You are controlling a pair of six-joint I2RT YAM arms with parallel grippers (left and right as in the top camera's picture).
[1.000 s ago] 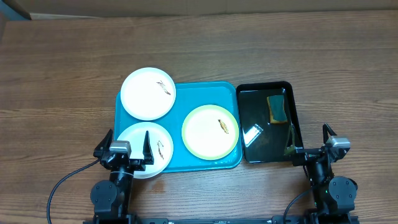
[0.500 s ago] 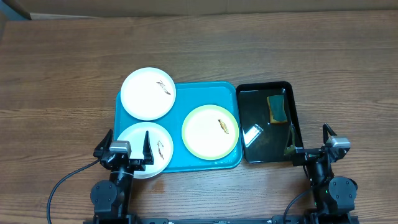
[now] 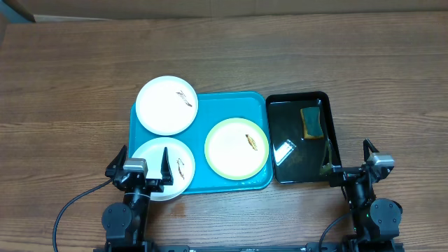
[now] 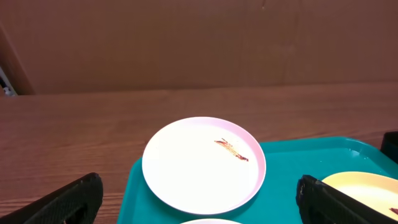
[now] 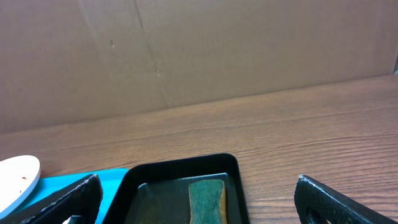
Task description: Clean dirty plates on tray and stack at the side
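The turquoise tray [image 3: 210, 115] holds three plates, each with a brown smear. A white plate [image 3: 166, 105] overhangs its far left corner and shows in the left wrist view [image 4: 204, 165]. A second white plate [image 3: 155, 161] sits at the near left, partly under my left gripper [image 3: 138, 166]. The yellow-green rimmed plate [image 3: 236, 148] lies at the right; its edge shows in the left wrist view [image 4: 364, 186]. My left gripper [image 4: 199, 214] is open and empty. My right gripper [image 3: 348, 159] is open and empty at the table's near edge, seen in the right wrist view [image 5: 199, 214].
A narrow black tray [image 3: 325, 112] stands right of the turquoise tray, with a green and yellow sponge [image 3: 311, 122] at its far end, also seen in the right wrist view [image 5: 206, 202]. A cardboard wall [image 4: 199, 43] stands behind the table.
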